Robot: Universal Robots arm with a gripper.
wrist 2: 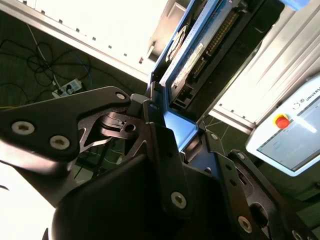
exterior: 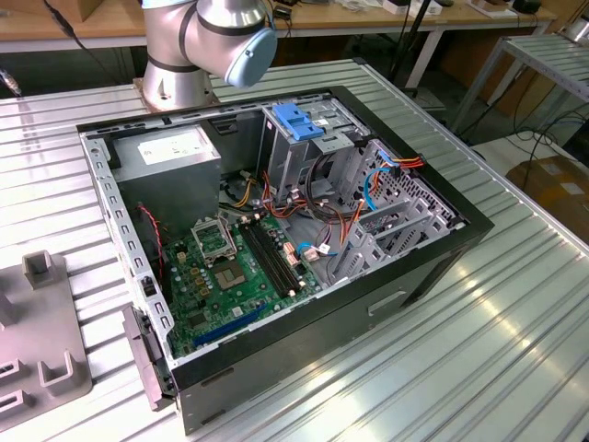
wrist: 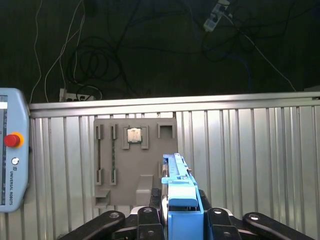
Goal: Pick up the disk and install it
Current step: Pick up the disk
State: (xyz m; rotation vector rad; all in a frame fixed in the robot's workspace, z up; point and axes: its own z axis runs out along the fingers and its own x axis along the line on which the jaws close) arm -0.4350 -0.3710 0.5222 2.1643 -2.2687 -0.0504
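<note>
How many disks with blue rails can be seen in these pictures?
1. The disk is in the first wrist view, where the gripper holds it between its fingers. Another may be hidden inside the computer case.

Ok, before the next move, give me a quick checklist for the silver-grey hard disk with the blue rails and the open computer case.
1. Grip: ok. In the first wrist view the gripper is shut on the flat silver-grey disk with blue plastic rails.
2. Disk off the grey plastic holder tray: ok, it seems well clear of it.
3. Black metal computer case open: ok, the side panel is off.
4. Grey metal drive cage free inside: cannot tell.
5. Orange and blue cables clear of the cage: not ok, they loop right beside it.
</note>
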